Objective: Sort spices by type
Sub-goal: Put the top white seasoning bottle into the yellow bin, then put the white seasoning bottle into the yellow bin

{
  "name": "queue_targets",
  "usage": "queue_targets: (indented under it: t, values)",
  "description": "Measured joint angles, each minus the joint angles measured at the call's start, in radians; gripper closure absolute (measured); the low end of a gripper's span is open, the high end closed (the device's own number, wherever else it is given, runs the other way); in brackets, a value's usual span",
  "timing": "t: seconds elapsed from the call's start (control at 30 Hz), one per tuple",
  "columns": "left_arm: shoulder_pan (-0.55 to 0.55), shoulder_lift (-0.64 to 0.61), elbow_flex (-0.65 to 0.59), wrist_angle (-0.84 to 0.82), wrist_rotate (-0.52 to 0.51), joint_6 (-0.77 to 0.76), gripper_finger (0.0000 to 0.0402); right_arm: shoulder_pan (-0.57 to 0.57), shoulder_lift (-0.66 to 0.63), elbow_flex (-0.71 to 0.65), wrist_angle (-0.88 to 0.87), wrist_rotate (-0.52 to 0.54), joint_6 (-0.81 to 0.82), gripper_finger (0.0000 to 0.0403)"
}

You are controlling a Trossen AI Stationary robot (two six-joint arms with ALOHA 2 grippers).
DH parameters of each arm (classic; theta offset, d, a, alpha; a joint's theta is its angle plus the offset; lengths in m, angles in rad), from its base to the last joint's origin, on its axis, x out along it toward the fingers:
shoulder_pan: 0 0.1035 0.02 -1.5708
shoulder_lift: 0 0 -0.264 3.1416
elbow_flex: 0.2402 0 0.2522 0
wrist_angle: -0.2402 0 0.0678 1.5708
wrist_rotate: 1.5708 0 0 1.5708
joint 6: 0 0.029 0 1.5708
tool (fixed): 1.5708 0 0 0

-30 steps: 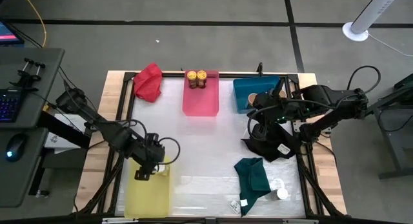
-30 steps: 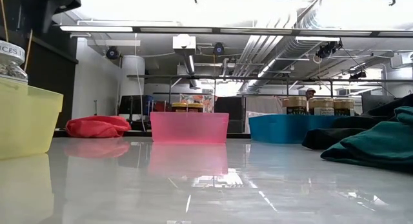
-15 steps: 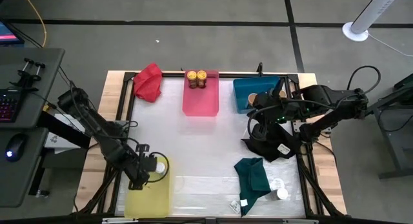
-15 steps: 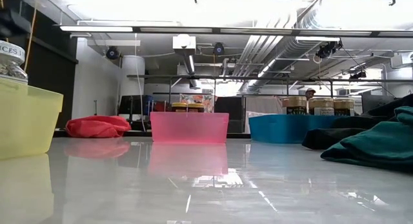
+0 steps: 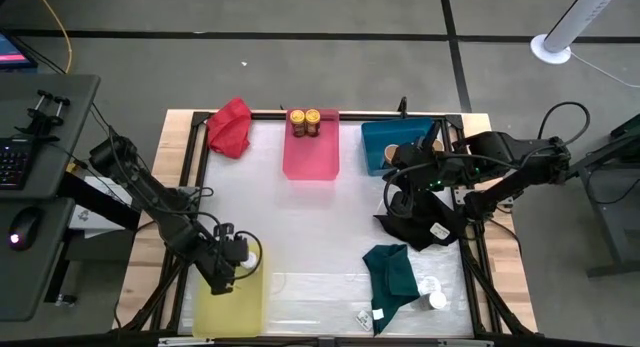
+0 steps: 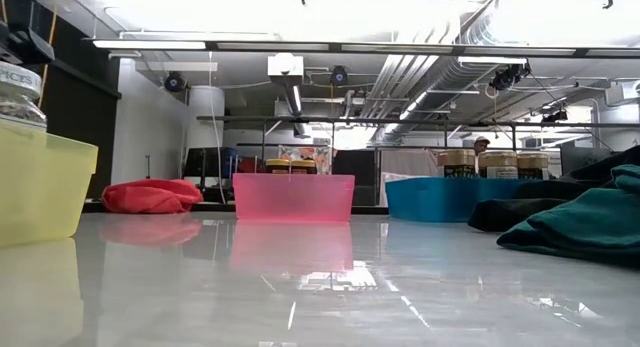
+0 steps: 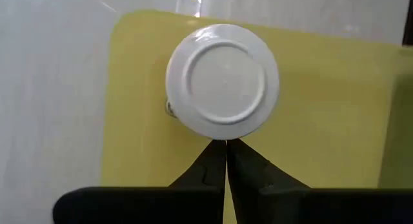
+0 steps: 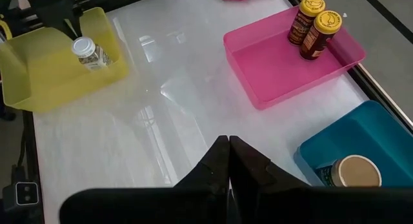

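A white-lidded spice jar [image 7: 222,82] stands upright in the far end of the yellow tray [image 5: 232,302]. It also shows in the low view [image 6: 17,92]. My left gripper [image 5: 225,268] is shut and hovers over the tray, just on the near-left side of the jar lid. Two yellow-lidded jars [image 5: 305,121] stand in the pink tray [image 5: 311,157]. Tan-lidded jars [image 6: 497,164] stand in the teal tray [image 5: 380,147]. My right gripper [image 8: 229,145] is shut, with nothing in it, above the table by the black cloth [image 5: 420,227].
A red cloth [image 5: 231,126] lies at the far left. A teal cloth [image 5: 392,275] lies at the near right, with a white-lidded jar [image 5: 437,300] beside it. The table's middle is bare white surface [image 5: 310,227].
My left gripper has come down lower over the yellow tray's far end. The white-lidded jar still stands in the tray, close by the gripper.
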Motion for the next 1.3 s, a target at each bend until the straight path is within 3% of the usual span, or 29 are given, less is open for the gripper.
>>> queue_targets:
  t: [0.43, 0.63, 0.83, 0.93, 1.03, 1.13, 1.3]
  values:
    - [0.0, 0.0, 0.0, 0.095, -0.034, -0.072, 0.0401, 0.0, 0.0, 0.0, 0.0, -0.001, -0.002, 0.0403]
    - [0.001, -0.029, 0.0, 0.017, 0.02, -0.09, 0.0401, 0.0, 0.0, 0.0, -0.002, -0.001, -0.008, 0.0403]
    - [0.001, -0.165, 0.0, -0.103, 0.023, -0.097, 0.0401, 0.0, 0.0, 0.0, -0.014, -0.031, -0.003, 0.0403]
    - [0.011, -0.263, 0.0, -0.122, -0.074, -0.138, 0.0401, 0.0, 0.011, 0.002, -0.019, -0.151, 0.037, 0.0403]
    - [0.033, -0.353, 0.0, -0.121, -0.251, -0.196, 0.0401, 0.02, 0.045, 0.002, -0.063, -0.273, 0.093, 0.0396]
    - [0.069, -0.415, 0.0, -0.086, -0.392, -0.212, 0.0401, 0.074, 0.084, 0.002, -0.128, -0.298, 0.144, 0.0378]
    - [0.148, -0.442, 0.0, -0.014, -0.418, -0.135, 0.0401, 0.191, 0.153, 0.002, -0.27, -0.408, 0.277, 0.0338]
